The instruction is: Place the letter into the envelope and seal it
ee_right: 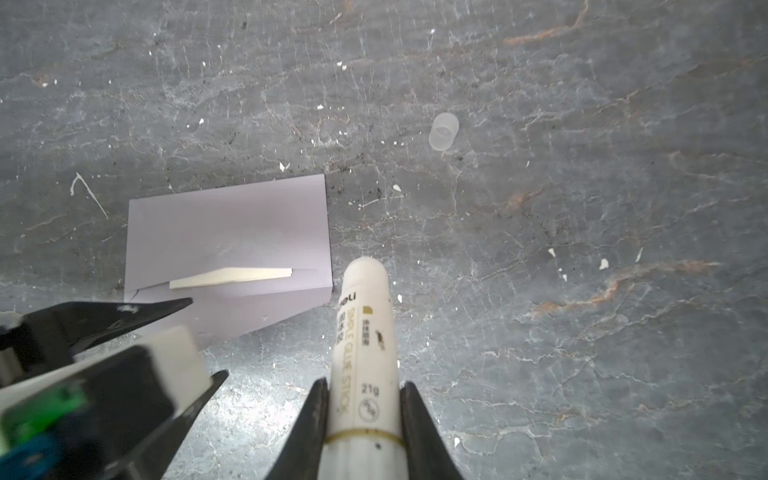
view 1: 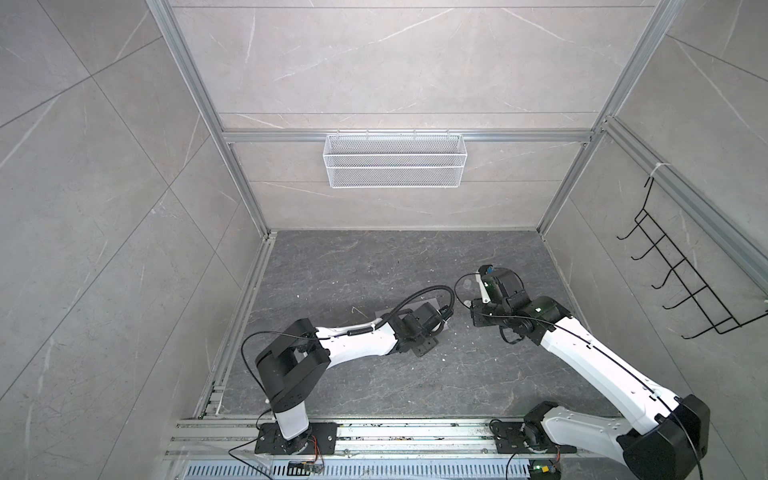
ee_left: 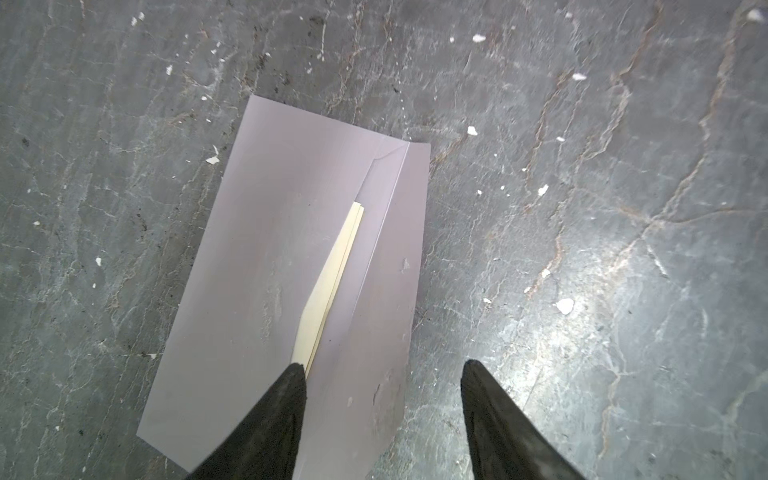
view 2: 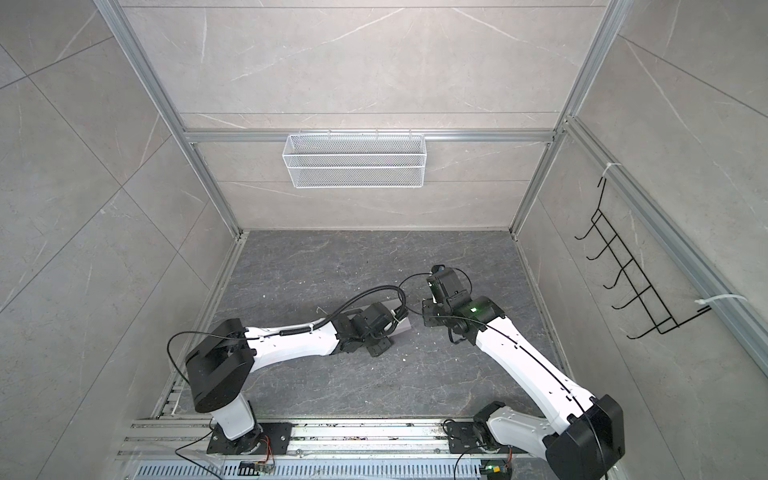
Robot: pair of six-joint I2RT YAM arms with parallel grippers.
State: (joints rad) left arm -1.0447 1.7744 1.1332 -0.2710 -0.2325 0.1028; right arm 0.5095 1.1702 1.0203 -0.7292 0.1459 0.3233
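**Envelope holding the letter, flap open; glue stick in right claw**

**Top views.** The envelope point(view 2: 402, 330) lies flat on the grey desk point(view 2: 332, 270). Most of it is hidden under the wrist of the left arm point(view 2: 291, 345), and only its edges show. The right arm point(view 2: 523, 353) ends near it, to one side. A wire basket point(view 2: 353, 166) hangs on the back wall, well apart from both arms. Neither claw's jaws can be made out in these views.

**Left wrist view.**
- The left claw point(ee_left: 383, 363) has its jaws spread and grips nothing.
- One of its fingers point(ee_left: 270, 424) has its tip on the envelope point(ee_left: 257, 257), at the near end of the letter. The other finger is over bare desk beside the flap.
- The letter point(ee_left: 332, 282) is tucked inside the envelope. Only a cream strip of it shows along the opening, straight ahead of that fingertip.
- The flap is open.

**Right wrist view.**
- The right claw point(ee_right: 365, 382) is clamped on a white glue stick point(ee_right: 363, 324).
- The stick's rounded end reaches past the fingertips, just beside the envelope's corner.
- A clear cap point(ee_right: 444, 132) lies on the desk, ahead of this claw and apart from it.
- The left claw shows at the envelope's near edge, beside the right claw.
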